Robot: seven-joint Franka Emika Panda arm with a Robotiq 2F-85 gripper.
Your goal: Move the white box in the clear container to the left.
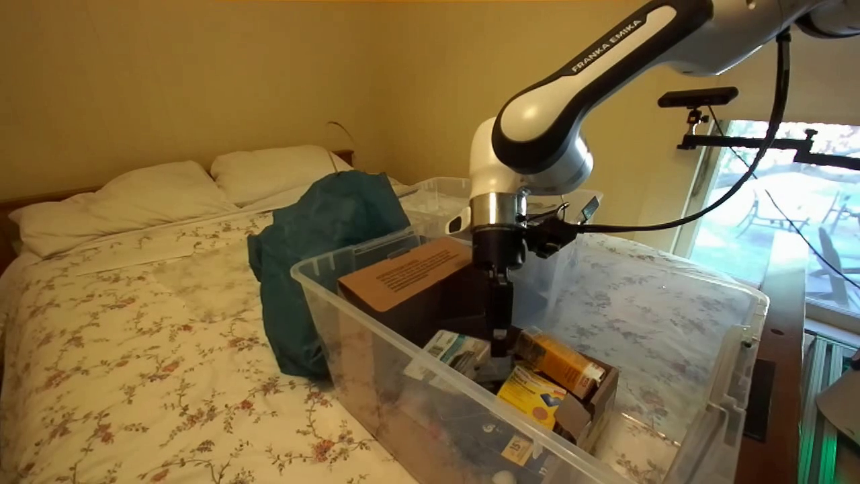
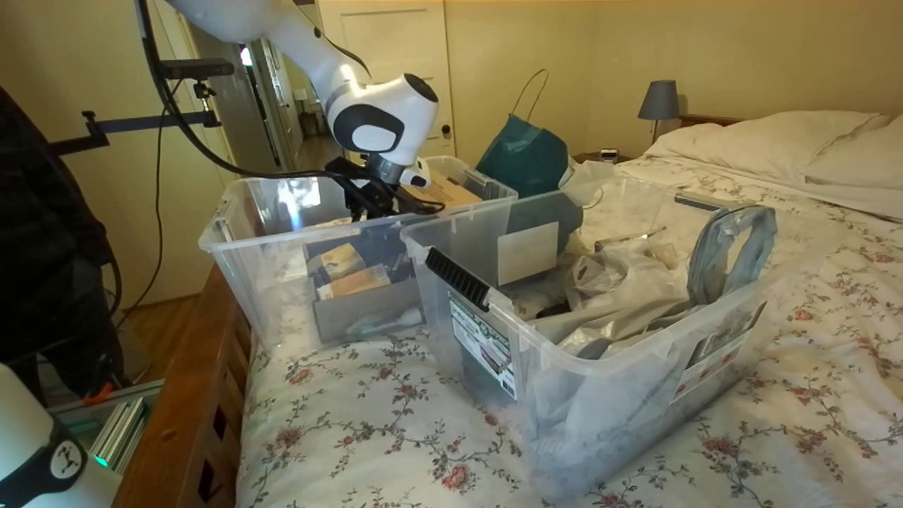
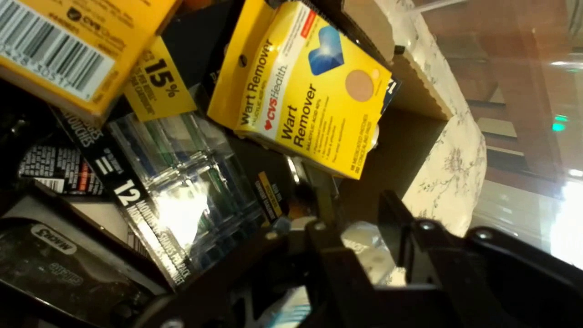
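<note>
End effector (image 1: 498, 341) down inside the clear container (image 1: 366, 376), I hold its fingers apart, as the wrist view shows. In an exterior view the white box (image 1: 460, 349) lies in that container just beside them; touching or not, I cannot tell. Only the wrist view makes "Wart Remover" readable on the yellow box (image 3: 309, 93).
</note>
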